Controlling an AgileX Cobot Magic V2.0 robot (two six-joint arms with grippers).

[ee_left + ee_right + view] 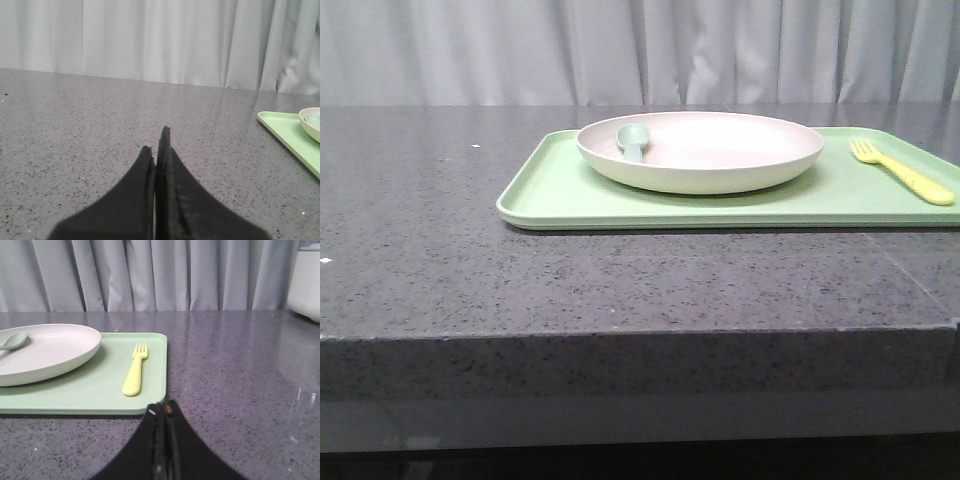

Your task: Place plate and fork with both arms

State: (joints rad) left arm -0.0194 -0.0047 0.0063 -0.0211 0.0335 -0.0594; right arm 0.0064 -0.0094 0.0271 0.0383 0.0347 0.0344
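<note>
Plate (pixel 720 150) cream, round, shallow; fork (pixel 903 171) pale yellow, short-tined.

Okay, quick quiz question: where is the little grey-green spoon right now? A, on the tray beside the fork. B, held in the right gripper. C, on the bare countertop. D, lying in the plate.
D: the spoon lies inside the plate, its bowl near the rim, while the fork lies alone on the tray to the plate's right.

On the tray (pixel 550 190) sits the plate (pixel 720 160) (spoon (pixel 632 140) inside), fork (pixel 905 172) to its right.
</note>
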